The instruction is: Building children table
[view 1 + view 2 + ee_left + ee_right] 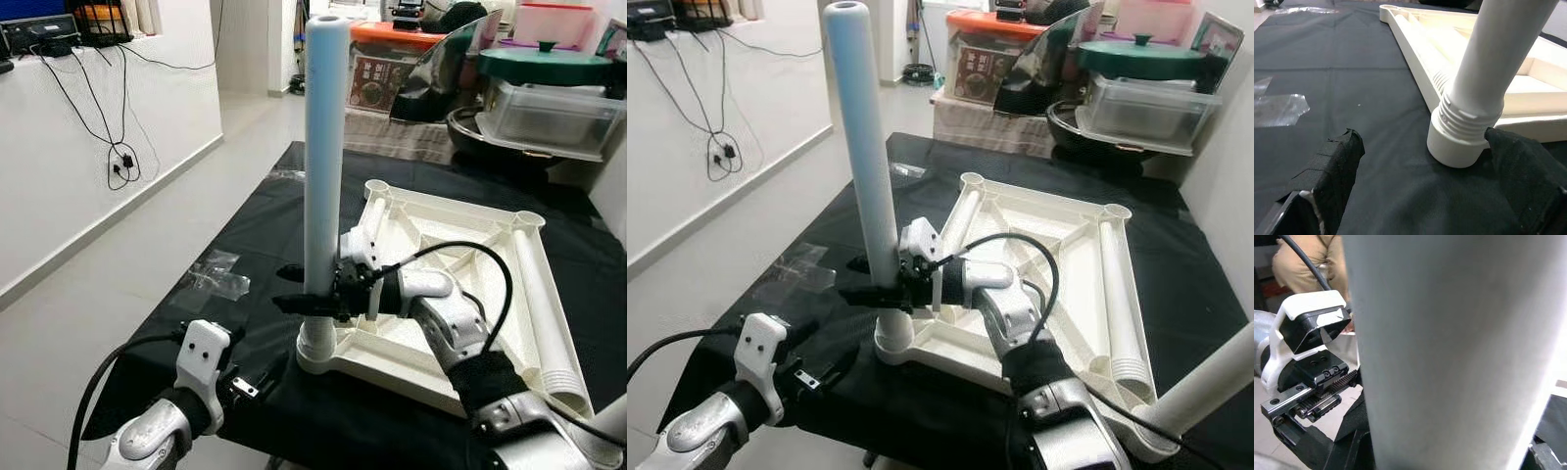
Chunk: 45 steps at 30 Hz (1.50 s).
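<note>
Left gripper low at black-clothed counter edge, jaws wide open, empty. Tall white plastic table leg upright in upturned white tabletop corner socket, clamped low by right gripper. Probably light, stiff, smooth; best held low.

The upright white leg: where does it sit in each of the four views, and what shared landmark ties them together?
Left eye view: the leg stands centre, in the tabletop's near corner socket, right gripper clamped low on it.
Right eye view: left of centre, tilting slightly.
Left wrist view: upper right, threads above the socket.
Right wrist view: its grey-white surface very close up.
Landmark: the corner socket.
</note>
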{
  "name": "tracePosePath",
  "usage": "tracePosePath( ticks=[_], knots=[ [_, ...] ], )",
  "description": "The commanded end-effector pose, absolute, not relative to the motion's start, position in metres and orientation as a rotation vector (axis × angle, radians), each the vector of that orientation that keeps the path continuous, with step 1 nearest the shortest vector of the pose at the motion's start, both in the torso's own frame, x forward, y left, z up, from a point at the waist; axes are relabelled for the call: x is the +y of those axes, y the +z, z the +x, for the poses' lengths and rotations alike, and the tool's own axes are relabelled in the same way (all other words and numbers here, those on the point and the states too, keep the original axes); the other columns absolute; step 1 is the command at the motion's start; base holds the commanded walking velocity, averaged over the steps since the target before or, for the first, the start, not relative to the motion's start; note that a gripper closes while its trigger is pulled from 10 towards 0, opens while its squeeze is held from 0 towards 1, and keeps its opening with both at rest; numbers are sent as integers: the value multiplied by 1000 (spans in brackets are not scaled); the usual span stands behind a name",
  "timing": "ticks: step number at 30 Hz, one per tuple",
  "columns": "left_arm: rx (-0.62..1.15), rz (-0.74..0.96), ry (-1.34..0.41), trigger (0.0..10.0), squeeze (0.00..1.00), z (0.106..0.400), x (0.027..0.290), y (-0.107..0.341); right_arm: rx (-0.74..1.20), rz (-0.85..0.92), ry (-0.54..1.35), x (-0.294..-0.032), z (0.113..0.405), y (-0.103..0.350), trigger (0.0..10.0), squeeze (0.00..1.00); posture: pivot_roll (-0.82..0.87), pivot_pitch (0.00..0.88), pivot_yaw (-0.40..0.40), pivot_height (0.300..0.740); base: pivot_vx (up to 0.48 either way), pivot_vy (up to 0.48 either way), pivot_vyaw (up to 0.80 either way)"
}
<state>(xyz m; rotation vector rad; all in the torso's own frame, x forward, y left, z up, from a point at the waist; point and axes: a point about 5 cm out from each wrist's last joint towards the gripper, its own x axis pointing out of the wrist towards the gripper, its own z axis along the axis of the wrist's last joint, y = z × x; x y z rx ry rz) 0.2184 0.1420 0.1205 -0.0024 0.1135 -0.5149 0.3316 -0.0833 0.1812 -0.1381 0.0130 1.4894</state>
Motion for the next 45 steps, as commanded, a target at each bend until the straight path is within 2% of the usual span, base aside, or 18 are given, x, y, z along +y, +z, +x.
tracePosePath(
  ticks=[1, 8, 11, 12, 13, 14, 15, 17, 18, 19, 20, 22, 23, 25, 34, 37, 45],
  knots=[
    [117, -9, -507, 10000, 0, 217, 142, 121, 182, -111, 1526, -79, 324, 148, 10000, 0, 122, 0, -111, 740, 0, 0, 0],
    [121, -13, -499, 10000, 0, 214, 143, 121, 185, -88, 1544, -77, 322, 144, 10000, 0, 122, 0, -112, 740, 0, 0, 0],
    [123, -15, -497, 10000, 0, 214, 143, 120, 186, -65, 1496, -77, 323, 141, 10000, 0, 118, 0, -112, 740, 0, 0, 0],
    [124, -16, -496, 10000, 0, 214, 143, 120, 195, -54, 1444, -77, 325, 138, 10000, 0, 118, 0, -112, 740, 0, 0, 0],
    [123, -18, -492, 10000, 0, 214, 144, 120, 221, -49, 1303, -74, 330, 133, 10000, 0, 113, 0, -113, 740, 0, 0, 0],
    [123, -18, -492, 10000, 0, 214, 144, 120, 221, -49, 1303, -74, 330, 133, 10000, 0, 113, 0, -113, 740, 0, 0, 0],
    [123, -19, -489, 10000, 0, 215, 144, 120, 241, -50, 1206, -73, 334, 129, 10000, 0, 113, 0, -113, 740, 0, 0, 0],
    [123, -19, -489, 10000, 0, 215, 144, 120, 241, -50, 1206, -73, 334, 129, 10000, 0, 113, 0, -113, 740, 0, 0, 0],
    [123, -19, -485, 10000, 0, 214, 144, 120, 265, -61, 1051, -74, 339, 124, 10000, 0, 110, 0, -112, 740, 0, 0, 0],
    [123, -19, -485, 10000, 0, 214, 144, 120, 265, -61, 1051, -74, 339, 124, 10000, 0, 110, 0, -112, 740, 0, 0, 0],
    [124, -19, -479, 10000, 0, 214, 145, 119, 281, -42, 858, -77, 343, 119, 10000, 0, 109, 0, -109, 740, 0, 0, 0],
    [126, -18, -470, 10000, 0, 213, 146, 119, 292, -31, 621, -86, 344, 112, 10000, 0, 109, 0, -108, 740, 0, 0, 0],
    [126, -18, -470, 10000, 0, 213, 146, 119, 292, -31, 621, -86, 344, 112, 10000, 0, 109, 0, -108, 740, 0, 0, 0],
    [124, -16, -464, 10000, 0, 214, 148, 119, 279, -26, 435, -99, 346, 107, 10000, 0, 107, 0, -106, 740, 0, 0, 0],
    [118, -6, -432, 10000, 0, 217, 153, 119, 237, -76, 106, -136, 352, 106, 10000, 0, 100, 0, -105, 740, 0, 0, 0],
    [118, -3, -422, 10000, 0, 218, 153, 119, 244, -52, 18, -136, 350, 106, 10000, 0, 99, 0, -104, 740, 0, 0, 0],
    [118, 3, -409, 10000, 0, 219, 155, 119, 255, -38, -49, -135, 344, 100, 10000, 0, 100, 0, -99, 740, 0, 0, 0]
  ],
)
